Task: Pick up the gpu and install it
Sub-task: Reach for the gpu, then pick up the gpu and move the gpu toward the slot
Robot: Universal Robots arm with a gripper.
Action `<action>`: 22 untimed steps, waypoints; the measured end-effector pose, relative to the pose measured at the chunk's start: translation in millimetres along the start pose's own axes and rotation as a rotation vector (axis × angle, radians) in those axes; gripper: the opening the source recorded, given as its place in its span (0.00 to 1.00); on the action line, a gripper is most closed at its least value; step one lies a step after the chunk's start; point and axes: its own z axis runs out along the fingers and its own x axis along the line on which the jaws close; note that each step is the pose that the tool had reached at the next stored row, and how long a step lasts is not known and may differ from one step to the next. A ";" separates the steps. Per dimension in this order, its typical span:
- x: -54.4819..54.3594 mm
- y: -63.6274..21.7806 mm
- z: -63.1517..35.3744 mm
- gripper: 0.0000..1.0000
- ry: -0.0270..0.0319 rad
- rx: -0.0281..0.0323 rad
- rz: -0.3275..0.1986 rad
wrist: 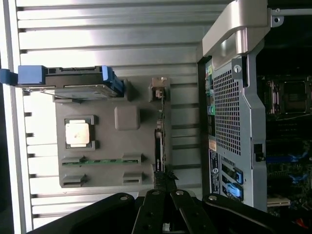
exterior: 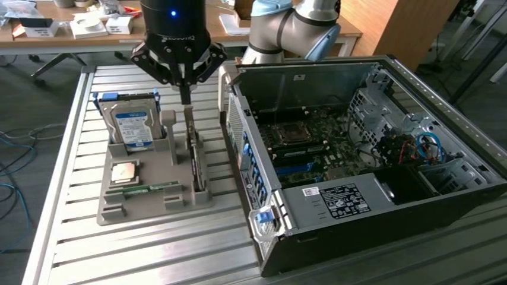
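Observation:
The gpu (exterior: 193, 151) is a thin dark card with a pale metal bracket at one end. It stands on edge in a slot of the grey holder (exterior: 151, 205), along the side nearest the computer case. The wrist view shows the gpu (wrist: 160, 141) edge-on as a narrow dark strip. My gripper (exterior: 184, 98) hangs directly above the card with its black fingers shut together and nothing between them. In the wrist view the gripper (wrist: 165, 181) sits over one end of the strip.
The holder (wrist: 126, 165) also carries a hard drive (exterior: 132, 124) with blue rails, a processor chip (exterior: 125, 172) and a green memory stick (exterior: 142, 190). The open computer case (exterior: 348, 148) lies at the exterior view's right, motherboard (exterior: 305, 148) exposed. Both rest on a slatted metal table (exterior: 158, 249).

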 end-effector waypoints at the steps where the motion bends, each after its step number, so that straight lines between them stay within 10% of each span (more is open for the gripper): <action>1: 0.8 -0.1 -0.1 0.11 0.0002 0.0001 0.000; 18: 2.6 -0.2 -0.1 0.11 0.0003 0.0002 0.000; 22: 2.6 -0.2 -0.1 0.23 0.0003 0.0003 0.000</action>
